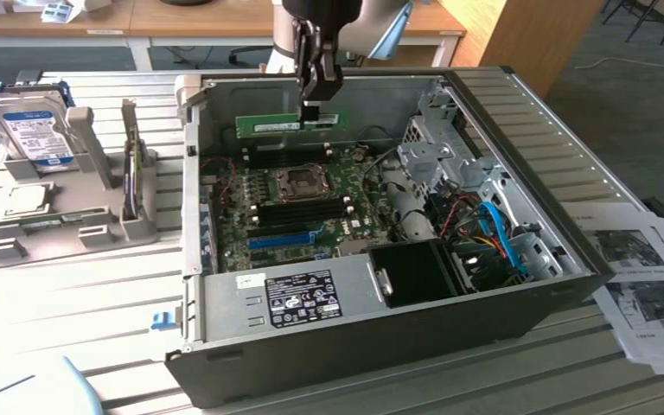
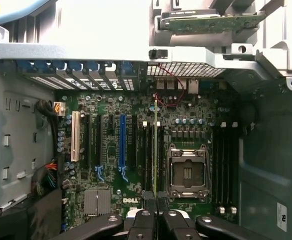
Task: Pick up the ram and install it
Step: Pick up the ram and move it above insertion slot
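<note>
The ram [image 1: 284,124], a thin green stick with a white sticker, hangs level inside the open computer case [image 1: 563,173], above the far part of the motherboard [image 1: 309,226]. My gripper [image 1: 314,109] comes down from above and is shut on the ram's upper edge near its middle. In the wrist view the ram [image 2: 155,150] shows edge-on as a thin green line between the fingertips [image 2: 144,206]. It runs along the black memory slots [image 2: 148,155] right beside the CPU socket [image 2: 187,172]. Whether it touches a slot I cannot tell.
A grey stand [image 1: 90,220] on the exterior view's left holds a silver hard drive [image 1: 35,130]. Inside the case are a blue slot strip [image 1: 280,239], the power supply [image 1: 297,298], a drive cage [image 1: 442,151] and loose cables [image 1: 488,229]. Printed papers [image 1: 646,277] lie at the right.
</note>
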Robot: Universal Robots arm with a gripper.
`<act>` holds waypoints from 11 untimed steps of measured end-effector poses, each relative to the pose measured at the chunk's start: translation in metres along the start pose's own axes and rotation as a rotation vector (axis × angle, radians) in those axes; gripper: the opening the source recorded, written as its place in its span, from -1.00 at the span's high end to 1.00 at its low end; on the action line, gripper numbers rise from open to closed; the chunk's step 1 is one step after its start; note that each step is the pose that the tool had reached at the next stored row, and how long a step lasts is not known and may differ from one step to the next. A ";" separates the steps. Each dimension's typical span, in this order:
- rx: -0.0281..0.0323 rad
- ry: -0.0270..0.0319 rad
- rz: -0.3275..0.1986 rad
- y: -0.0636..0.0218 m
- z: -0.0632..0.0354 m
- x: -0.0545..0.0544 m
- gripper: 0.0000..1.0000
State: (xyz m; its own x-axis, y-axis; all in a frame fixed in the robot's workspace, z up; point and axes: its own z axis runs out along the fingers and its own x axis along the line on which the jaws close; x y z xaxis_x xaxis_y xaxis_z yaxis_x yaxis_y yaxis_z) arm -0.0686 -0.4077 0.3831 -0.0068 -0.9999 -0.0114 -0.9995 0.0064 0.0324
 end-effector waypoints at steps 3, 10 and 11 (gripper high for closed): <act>0.0000 0.0001 0.000 0.0000 0.0001 0.000 0.78; 0.0001 -0.0001 0.000 -0.0041 0.0002 0.000 0.78; 0.0001 -0.0001 0.000 -0.0051 0.0003 0.000 0.78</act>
State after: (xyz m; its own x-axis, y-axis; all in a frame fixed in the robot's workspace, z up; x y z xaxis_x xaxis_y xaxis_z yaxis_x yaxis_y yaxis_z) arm -0.0636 -0.4077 0.3827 -0.0070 -0.9999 -0.0115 -0.9995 0.0066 0.0322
